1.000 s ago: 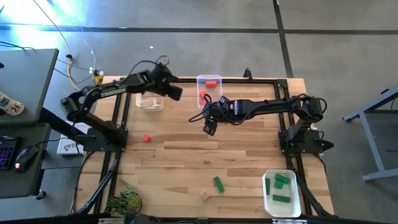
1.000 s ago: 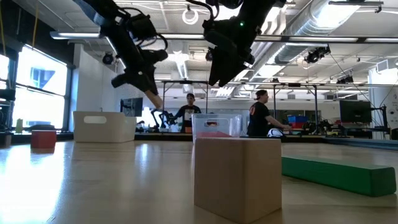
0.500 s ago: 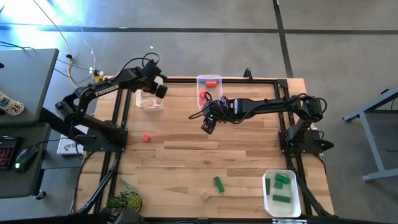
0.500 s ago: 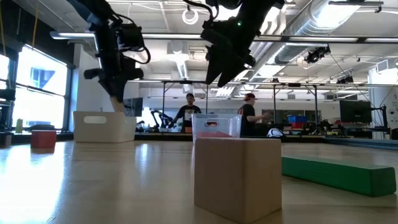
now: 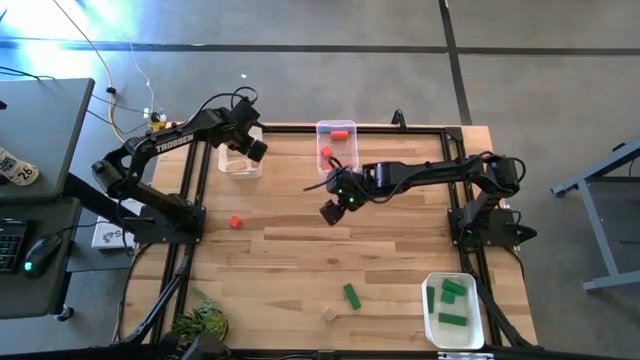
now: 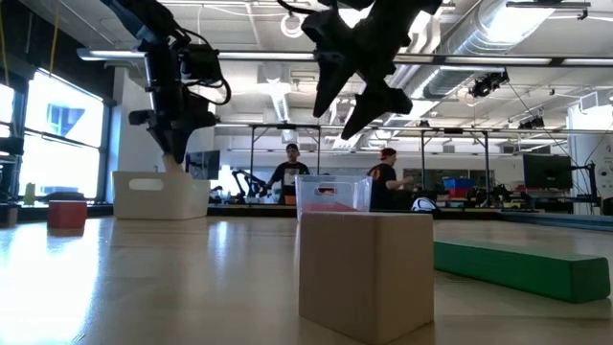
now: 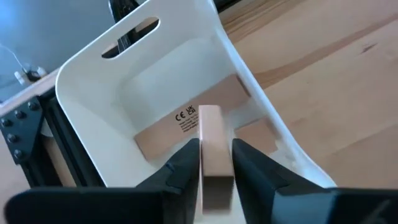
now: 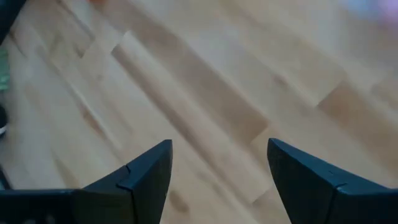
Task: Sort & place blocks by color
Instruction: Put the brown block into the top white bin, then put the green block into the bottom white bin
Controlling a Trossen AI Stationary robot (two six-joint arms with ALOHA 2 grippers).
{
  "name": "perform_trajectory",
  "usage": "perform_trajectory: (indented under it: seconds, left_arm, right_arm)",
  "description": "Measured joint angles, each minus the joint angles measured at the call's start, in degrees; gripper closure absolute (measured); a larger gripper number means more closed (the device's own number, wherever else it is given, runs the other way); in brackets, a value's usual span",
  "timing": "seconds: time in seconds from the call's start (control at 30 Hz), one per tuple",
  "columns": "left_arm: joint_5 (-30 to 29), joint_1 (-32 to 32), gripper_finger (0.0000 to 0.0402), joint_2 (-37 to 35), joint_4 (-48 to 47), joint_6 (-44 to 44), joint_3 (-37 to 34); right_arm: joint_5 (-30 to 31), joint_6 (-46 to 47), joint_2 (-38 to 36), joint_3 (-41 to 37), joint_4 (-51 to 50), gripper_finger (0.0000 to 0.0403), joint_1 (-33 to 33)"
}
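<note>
The left gripper has swung from three o'clock of the white rectangular plastic bin to directly above it, carrying a pale natural-wood bar block. The right gripper, jaws wide, has drifted toward six o'clock over the table.

- On the upper link of the dark left robot arm, you can read the white lettering "TROSSEN" in the high view.
- On a natural-wood block lying in the white rectangular plastic bin, you can read a "CE" mark in the left wrist view. Further small print stands beside it; it is too small for you to read.
- On the small white object with dark markings lying on the grey desk at the left edge of the high view, you can see what may be digits; they are too small to read with certainty.
</note>
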Motion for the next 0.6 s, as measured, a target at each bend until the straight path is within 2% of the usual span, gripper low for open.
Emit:
perform_trajectory:
  seconds: [0.37,0.43,0.6]
  left_arm:
    - [0.26,-0.02,0.0242,0.0,0.02,2.09,0.0]
    - [1.79,-0.02,0.0236,0.0,0.02,2.09,0.0]
    - [9.77,-0.25,0.0235,0.0,0.04,2.07,0.0]
  right_arm:
    - [0.65,15.21,0.04,-0.02,-3.04,0.0155,8.66]
    - [1.28,17.54,0.04,-0.02,-3.04,0.0155,10.28]
    - [1.72,22.2,0.07,-0.02,-3.74,0.0155,14.15]
